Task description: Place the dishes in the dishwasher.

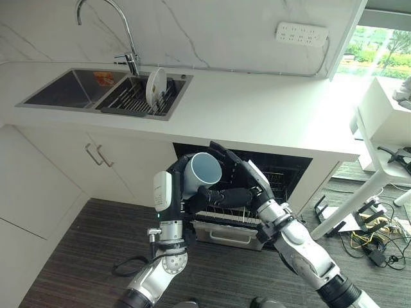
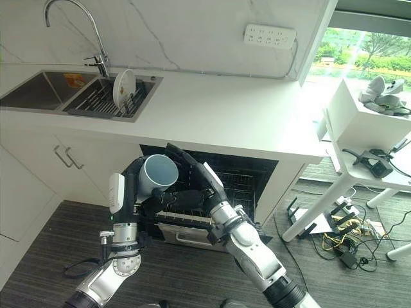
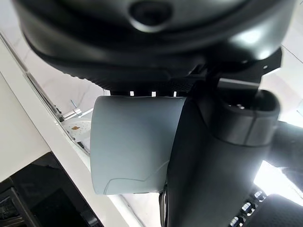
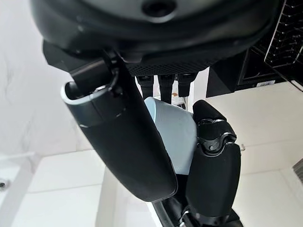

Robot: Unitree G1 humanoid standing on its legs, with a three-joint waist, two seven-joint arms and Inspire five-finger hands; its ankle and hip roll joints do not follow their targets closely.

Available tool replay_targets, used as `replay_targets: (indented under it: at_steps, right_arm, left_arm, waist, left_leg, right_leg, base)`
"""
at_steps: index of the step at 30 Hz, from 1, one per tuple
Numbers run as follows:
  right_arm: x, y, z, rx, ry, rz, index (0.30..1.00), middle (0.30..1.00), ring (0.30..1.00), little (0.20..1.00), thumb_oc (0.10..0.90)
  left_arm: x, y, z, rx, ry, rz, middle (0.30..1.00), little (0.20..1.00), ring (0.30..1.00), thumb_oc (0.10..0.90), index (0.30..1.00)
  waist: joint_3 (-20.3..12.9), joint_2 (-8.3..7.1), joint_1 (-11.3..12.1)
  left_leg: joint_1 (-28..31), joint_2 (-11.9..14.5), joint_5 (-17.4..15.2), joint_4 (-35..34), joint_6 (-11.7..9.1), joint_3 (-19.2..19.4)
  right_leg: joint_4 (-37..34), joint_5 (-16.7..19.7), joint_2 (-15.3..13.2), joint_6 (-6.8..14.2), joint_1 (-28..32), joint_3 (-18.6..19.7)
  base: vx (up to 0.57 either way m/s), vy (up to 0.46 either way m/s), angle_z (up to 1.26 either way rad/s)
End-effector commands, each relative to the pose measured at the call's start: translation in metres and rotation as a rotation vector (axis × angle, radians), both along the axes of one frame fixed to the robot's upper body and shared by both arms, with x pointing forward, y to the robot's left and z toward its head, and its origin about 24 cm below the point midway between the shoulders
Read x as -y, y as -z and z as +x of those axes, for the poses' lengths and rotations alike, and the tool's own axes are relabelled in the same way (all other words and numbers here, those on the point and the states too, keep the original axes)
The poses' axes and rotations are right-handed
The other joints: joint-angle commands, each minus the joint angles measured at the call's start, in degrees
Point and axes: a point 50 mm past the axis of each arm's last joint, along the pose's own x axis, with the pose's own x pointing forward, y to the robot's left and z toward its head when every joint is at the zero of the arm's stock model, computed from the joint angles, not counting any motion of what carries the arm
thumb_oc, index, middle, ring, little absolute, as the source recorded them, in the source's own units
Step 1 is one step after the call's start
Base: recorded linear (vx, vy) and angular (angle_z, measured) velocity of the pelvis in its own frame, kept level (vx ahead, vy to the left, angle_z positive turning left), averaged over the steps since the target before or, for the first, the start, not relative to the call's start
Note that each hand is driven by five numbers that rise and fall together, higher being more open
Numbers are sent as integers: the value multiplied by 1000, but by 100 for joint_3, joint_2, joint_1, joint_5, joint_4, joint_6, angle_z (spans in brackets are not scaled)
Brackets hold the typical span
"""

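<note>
With a pale blue cup (image 1: 201, 173) held in the left one, both hands sit just above the pulled-out dishwasher rack (image 1: 225, 218), below the worktop (image 1: 257, 109). The left hand (image 1: 168, 192) has its fingers curled round the cup's side; the right hand (image 1: 237, 183) is still open beside it. The cup's long axis tilts, mouth facing up toward the camera. The wrist views confirm the left hand's grip; the eye views add the rack beneath and a plate (image 1: 155, 86) upright in the sink rack (image 1: 131, 99).

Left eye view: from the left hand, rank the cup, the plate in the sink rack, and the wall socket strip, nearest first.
1. Cup: held in the left hand, above the open dishwasher.
2. Plate: standing in the sink rack, farther back.
3. Socket strip: on the wall, far right.
</note>
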Motion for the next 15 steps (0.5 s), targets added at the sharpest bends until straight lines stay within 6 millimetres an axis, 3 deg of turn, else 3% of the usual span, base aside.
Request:
replay_targets:
  at_steps: [1,15]
  right_arm:
    - [-31,-55,4,261,-112,85,900,900,900,900,800]
    - [-35,-54,8,321,-101,-8,900,900,900,900,800]
  left_arm:
    - [29,-47,12,252,170,-42,300,300,300,400,300]
    - [33,-48,15,266,192,2,300,300,300,400,300]
  waist:
    - [-151,-216,-4]
    - [-132,-228,17]
  left_leg:
    - [-131,-204,-801,437,291,-182]
    - [-112,-202,-814,437,295,-187]
  right_leg:
    - [-726,34,165,501,667,446]
    - [-726,34,170,502,682,451]
  base:
    - [0,0,0]
    - [-1,-1,1]
